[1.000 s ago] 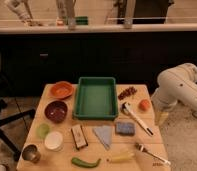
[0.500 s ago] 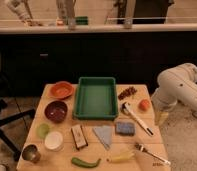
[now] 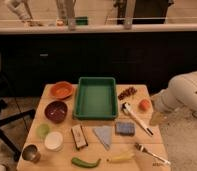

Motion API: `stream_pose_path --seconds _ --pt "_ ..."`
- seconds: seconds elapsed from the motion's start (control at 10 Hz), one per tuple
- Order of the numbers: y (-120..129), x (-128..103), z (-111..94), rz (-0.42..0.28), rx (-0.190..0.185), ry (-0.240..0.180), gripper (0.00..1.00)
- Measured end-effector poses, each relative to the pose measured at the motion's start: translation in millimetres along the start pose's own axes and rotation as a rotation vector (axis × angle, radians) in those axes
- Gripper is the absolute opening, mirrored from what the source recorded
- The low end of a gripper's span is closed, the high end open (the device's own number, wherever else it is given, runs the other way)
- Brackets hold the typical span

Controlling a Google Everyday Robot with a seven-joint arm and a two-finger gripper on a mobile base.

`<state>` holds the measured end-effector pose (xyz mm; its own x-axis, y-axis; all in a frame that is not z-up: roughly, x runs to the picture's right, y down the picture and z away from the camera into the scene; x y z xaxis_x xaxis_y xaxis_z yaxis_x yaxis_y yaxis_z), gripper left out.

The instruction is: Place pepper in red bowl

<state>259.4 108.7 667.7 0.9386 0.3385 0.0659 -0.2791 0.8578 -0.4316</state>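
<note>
pepper (image 3: 86,162) on the surface (image 3: 159,140), claw (image 3: 157,116) off to the right

i see the red bowl (image 3: 62,90) at the far left corner, with a dark maroon bowl (image 3: 56,111) just in front of it. the pepper lies at the near edge, left of centre, well apart from the red bowl. the green tray (image 3: 96,97) sits mid-surface. the claw hangs beside the right edge; i cannot tell if it is open or closed.

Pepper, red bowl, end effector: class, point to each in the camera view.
pepper (image 3: 86,162), camera view, middle of its body.
red bowl (image 3: 62,90), camera view, bare inside.
end effector (image 3: 157,118), camera view, far right, its lower tip.
</note>
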Motion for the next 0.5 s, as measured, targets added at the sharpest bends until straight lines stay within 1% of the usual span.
stream_pose_path --seconds 0.1,0.2,0.3,0.4,0.5 --pt "6.1 -24.2 0.7 0.068 0.034 -0.126 0.8" --pt "11.0 -42.9 2.0 0.109 0.052 -0.214 0.8" --pt "14.8 -55.0 2.6 0.133 0.062 -0.265 0.8" --pt "20.9 -83.7 4.7 0.143 0.068 -0.336 0.8" --pt "26.5 -105.7 6.6 0.133 0.069 -0.37 0.8"
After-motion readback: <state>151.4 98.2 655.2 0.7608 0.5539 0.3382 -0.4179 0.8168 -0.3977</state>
